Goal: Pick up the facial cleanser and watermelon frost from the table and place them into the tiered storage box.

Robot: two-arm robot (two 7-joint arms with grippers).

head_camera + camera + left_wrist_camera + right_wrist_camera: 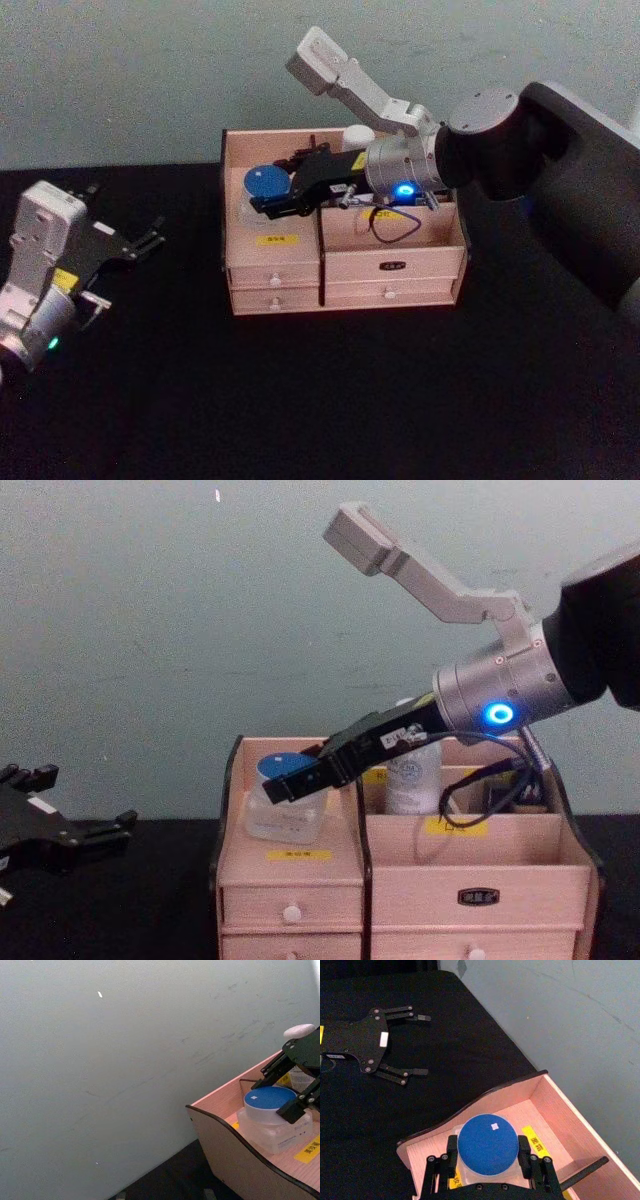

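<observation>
A: Right tool (pixel 268 203) — where?
B: Reaching over the tiered storage box (pixel 275 270), down in its front-left compartment. Its fingers (pixel 451 1147) stand on either side of the blue-lidded clear jar (pixel 488 1144), close against the lid. Whether they actually press it, I cannot tell.

A: Jar position?
B: Inside that left compartment, upright, seemingly on its floor in the chest view (pixel 287 800). A yellow label (pixel 298 855) sits on the box front just below it. From the left wrist view the jar (pixel 272 1117) is near the curved dark-edged side wall (pixel 235 1152).

A: Anything else in the box?
B: A white bottle (pixel 413 772) with a white cap stands in a rear compartment, behind the right arm. Small white-knobbed drawers (pixel 272 276) along the front, shut.

A: Left tool?
B: Left tool (pixel 152 243) — parked over the black counter (pixel 350 400), well apart from the box on its left side. Fingers spread wide, nothing between them; same in the right wrist view (pixel 422 1045).
</observation>
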